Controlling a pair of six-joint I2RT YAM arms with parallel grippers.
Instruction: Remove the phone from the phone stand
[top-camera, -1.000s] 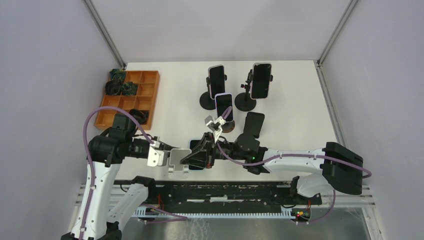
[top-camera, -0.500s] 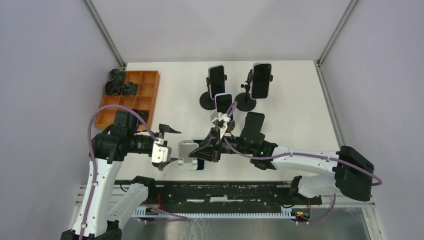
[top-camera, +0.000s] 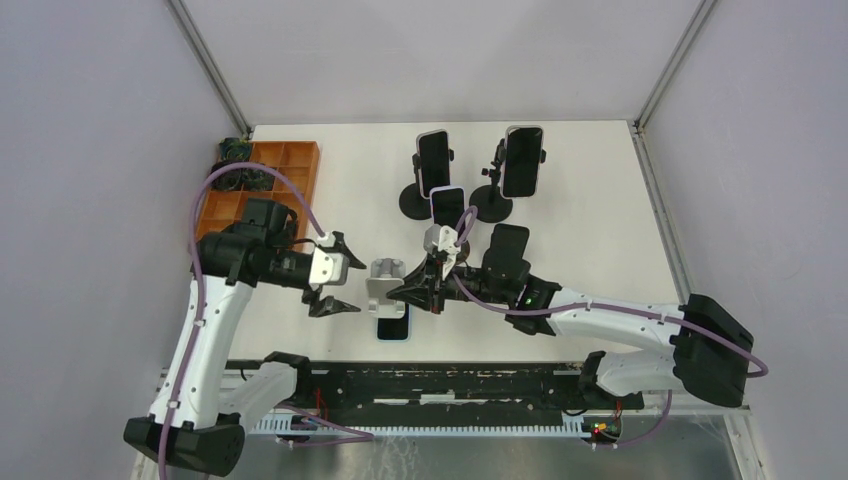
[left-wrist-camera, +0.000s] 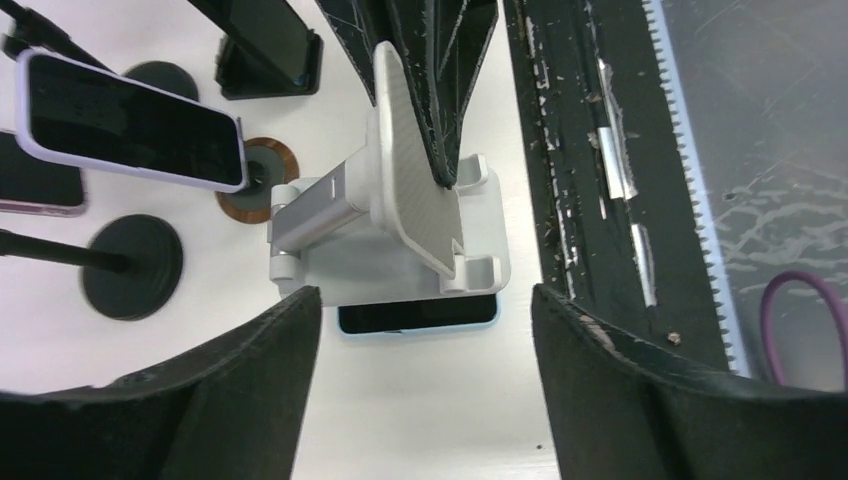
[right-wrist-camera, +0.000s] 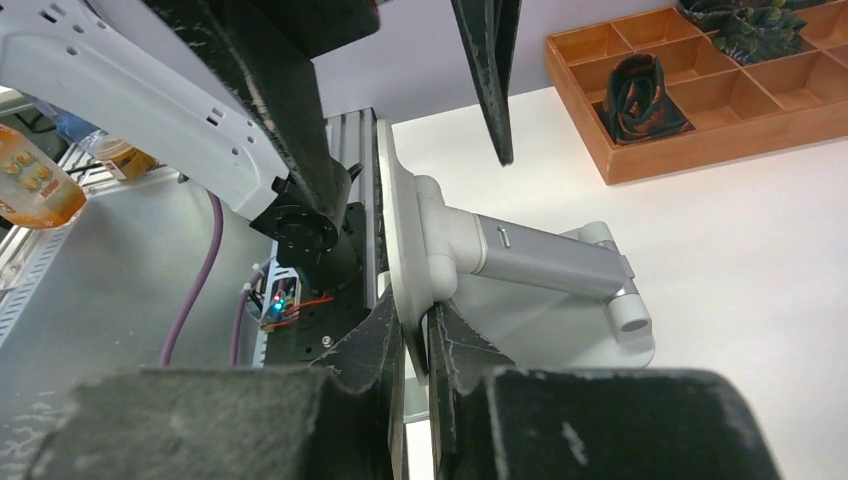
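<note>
The matt white surface carries the whole work area. An orange wooden tray with square compartments sits at its far-left corner. Spare handsets on black round-based pole mounts stand upright at the far centre.

Step in hand: judged from the layout, the extraction is essentially complete. The silver metal folding phone stand has an empty cradle. The right end effector is clamped tight on the edge of the stand's back plate. The left end effector is spread wide and holds nothing. Its black fingers flank the stand without touching it.

The task item, a dark glossy phone with a pale blue edge, lies flat on the surface at the near side of the stand, close to the arm bases. It is partly hidden from view by the stand, which is held in the air above it.

Next move, as a judgement:
- Lower the stand to the surface, then release the back plate without tipping the stand.
- Keep the stand's base clear of the phone.

Materials and shapes:
- The back plate is a thin rounded rectangle with a fine dotted texture and two upturned lips.
- The hinge arm is smooth brushed metal.
- The finger pads are rough, scuffed black rubber.
</note>
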